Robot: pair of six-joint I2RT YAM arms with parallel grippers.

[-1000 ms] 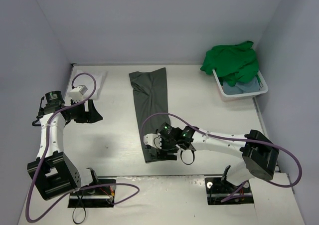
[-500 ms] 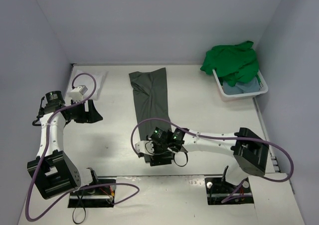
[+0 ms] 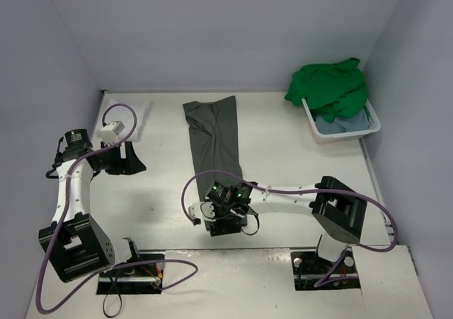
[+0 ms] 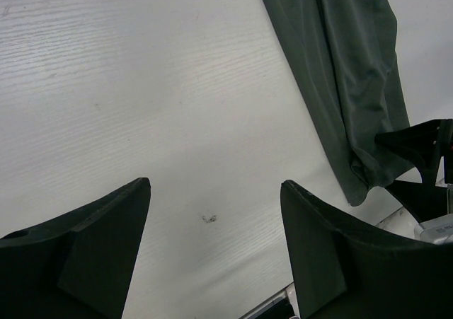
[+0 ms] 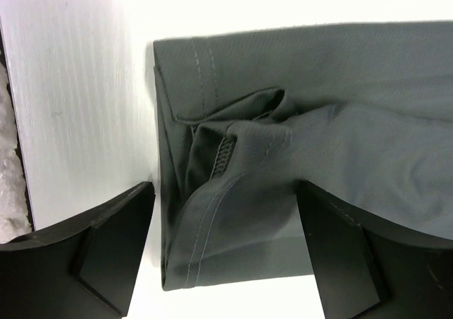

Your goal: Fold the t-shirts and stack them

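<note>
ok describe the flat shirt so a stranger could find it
Look at the middle of the white table. The dark grey-olive cloth t-shirt lies there as a long narrow strip; the bright green t-shirt is heaped in the white plastic basket.

A: Grey shirt (image 3: 216, 142), all in sight?
B: No. From above, near end covered by right gripper (image 3: 225, 223). Cut off at top edge in left wrist view, at right edge in right wrist view.
A: Basket (image 3: 373, 126)?
B: Mostly buried under green shirt (image 3: 329, 89). Blue shirt (image 3: 347, 123) beneath, only a strip showing.
A: White shirt (image 3: 140, 114)?
B: Faint against table (image 3: 297, 163), far left. Outline hard to tell.
A: Fingers (image 4: 85, 248)?
B: Cropped at bottom edge in both wrist views.
</note>
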